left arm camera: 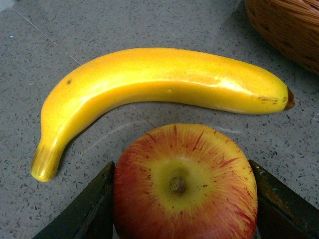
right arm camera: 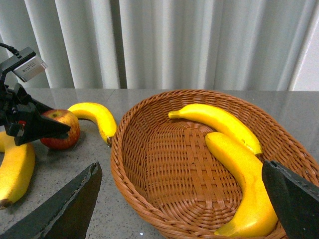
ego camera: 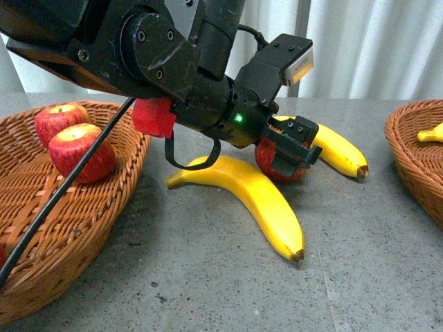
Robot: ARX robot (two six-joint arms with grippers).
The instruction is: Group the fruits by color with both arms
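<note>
My left gripper (ego camera: 294,149) is shut on a red apple (ego camera: 266,164) low over the grey table, mid-table. In the left wrist view the apple (left arm camera: 184,184) sits stem-up between both jaws. One banana (ego camera: 256,197) lies just in front of it, another banana (ego camera: 339,152) just behind; the wrist view shows one (left arm camera: 159,84) past the apple. My right gripper (right arm camera: 179,194) is open and empty above the right basket (right arm camera: 124,164), which holds two bananas (right arm camera: 219,122) (right arm camera: 244,174). The right gripper is out of the front view.
A wicker basket (ego camera: 104,207) at the left holds red apples (ego camera: 61,117) (ego camera: 82,151). The right basket's rim (ego camera: 405,149) shows at the right edge with a banana tip (ego camera: 432,133). White curtains hang behind the table.
</note>
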